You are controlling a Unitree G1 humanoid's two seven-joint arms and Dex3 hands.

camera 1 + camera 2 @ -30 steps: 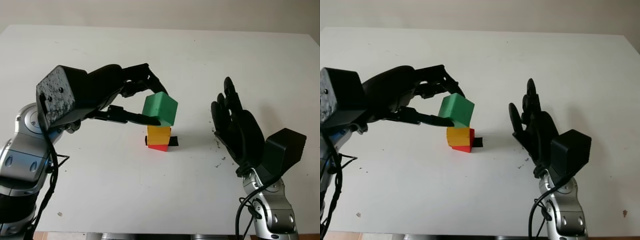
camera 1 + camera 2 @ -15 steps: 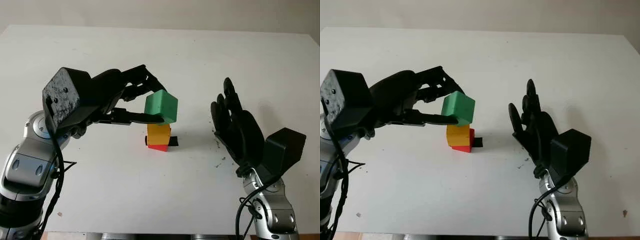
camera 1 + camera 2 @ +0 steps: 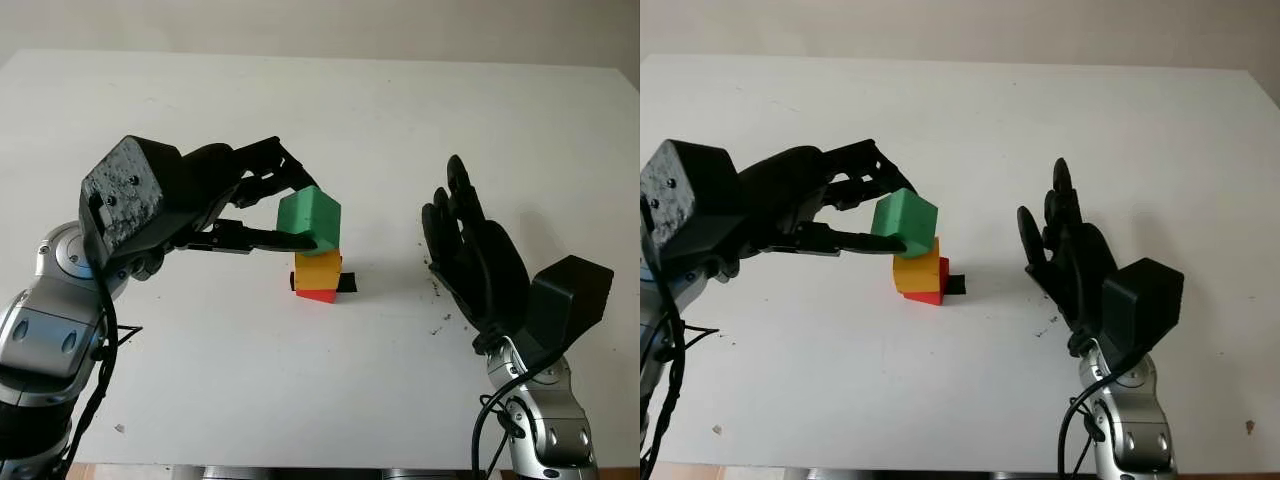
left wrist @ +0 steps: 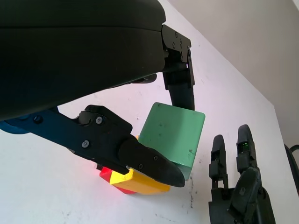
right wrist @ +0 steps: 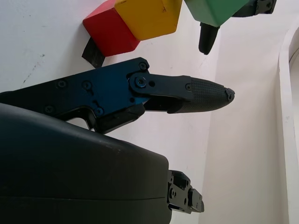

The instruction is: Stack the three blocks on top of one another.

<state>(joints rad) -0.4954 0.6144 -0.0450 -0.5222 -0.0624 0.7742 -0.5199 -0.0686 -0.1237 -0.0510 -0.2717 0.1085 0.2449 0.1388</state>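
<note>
Three blocks sit near the middle of the white table [image 3: 150, 400]: one red block [image 3: 317, 295] at the bottom, one yellow block [image 3: 318, 268] on it, and one green block [image 3: 309, 218], tilted, above at 12 o'clock, grasped by the left hand [image 3: 262, 205]. At 3 o'clock, the right hand [image 3: 472, 255] stands upright, holding nothing.

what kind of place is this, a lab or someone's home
Probably a lab or test bench, not a home: a plain white table against a bare wall, with toy blocks on it. The left hand holds a green block over a yellow block on a red block.
</note>
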